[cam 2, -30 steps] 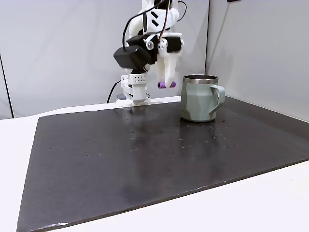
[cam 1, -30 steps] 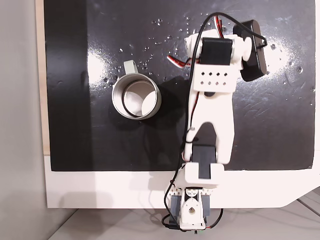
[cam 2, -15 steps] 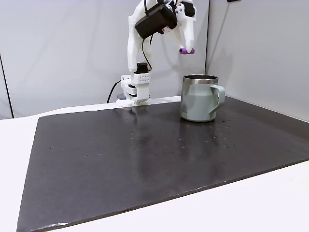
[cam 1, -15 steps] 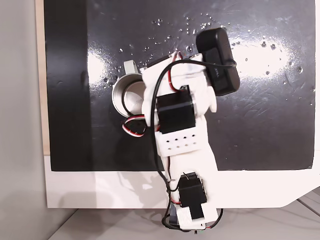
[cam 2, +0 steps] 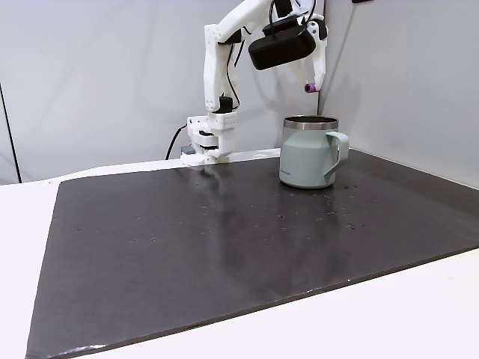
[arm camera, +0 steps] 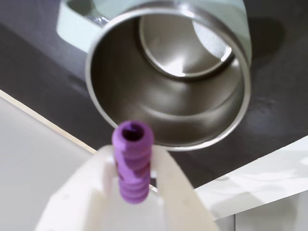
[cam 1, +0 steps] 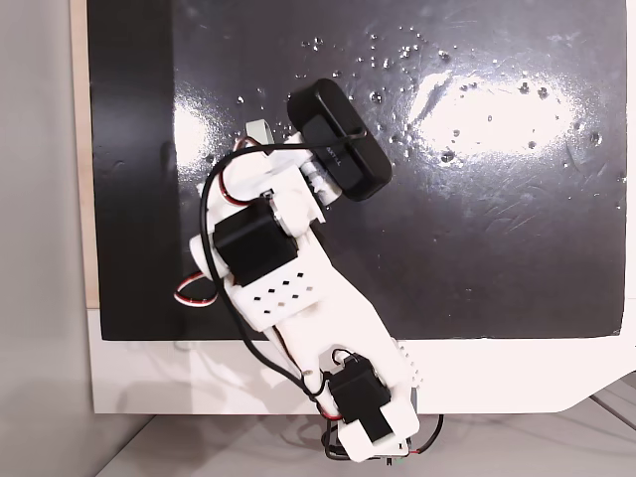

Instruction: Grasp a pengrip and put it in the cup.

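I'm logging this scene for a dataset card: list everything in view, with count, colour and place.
pengrip: one, purple, ribbed, clamped between the gripper fingers, held in the air above the cup's rim.
cup: one, silvery metal inside, pale grey-green outside with side handle, upright on the mat, empty in the wrist view.
mat: one, black, shiny, speckled with small pale specks, covering most of the table.
table: one, white, under the mat.
arm: one, white with black motors and cables, base at the table's edge, reaching over the cup.
gripper: one, white, shut on the pengrip.
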`<move>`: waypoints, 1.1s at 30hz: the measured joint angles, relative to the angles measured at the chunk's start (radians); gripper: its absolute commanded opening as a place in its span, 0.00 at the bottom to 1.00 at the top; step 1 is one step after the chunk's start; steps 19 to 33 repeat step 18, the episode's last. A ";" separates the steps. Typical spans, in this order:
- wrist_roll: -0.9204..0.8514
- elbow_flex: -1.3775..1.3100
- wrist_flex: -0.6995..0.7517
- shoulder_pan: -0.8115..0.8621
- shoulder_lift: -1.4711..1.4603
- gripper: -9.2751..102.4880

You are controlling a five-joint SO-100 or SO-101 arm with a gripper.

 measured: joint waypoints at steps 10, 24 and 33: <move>-0.006 0.026 0.000 0.000 0.000 0.28; -0.038 0.026 0.000 0.000 0.002 0.28; -0.038 0.026 0.000 0.000 0.002 0.28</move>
